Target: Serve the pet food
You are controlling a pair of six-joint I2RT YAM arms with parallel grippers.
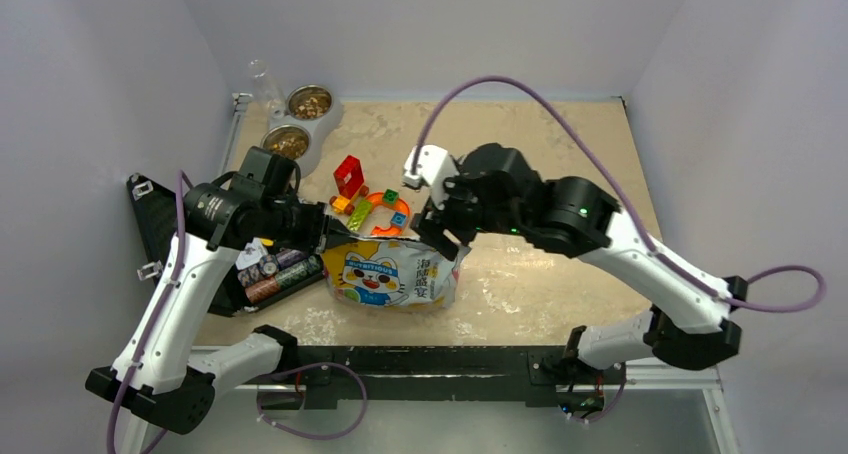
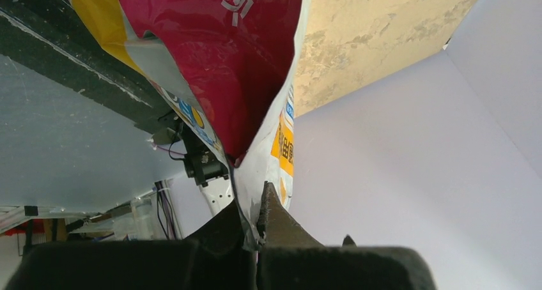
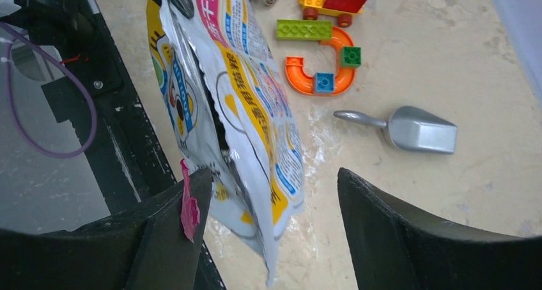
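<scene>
While both bowls (image 1: 326, 119) seemed to hold pet food (image 1: 310, 103) already, so maybe nearly done, left fingers (image 2: 281, 225) pinched the bag's (image 1: 390, 274) edge and right fingers (image 3: 396, 226) were spread around it.

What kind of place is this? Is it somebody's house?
Probably a robot test booth, not a house: plain walls box in a small table, a left arm and right arm are bolted at its edge, with toy blocks as props.

A lab booth: blank walls (image 1: 90, 84) around table (image 1: 560, 144).
</scene>
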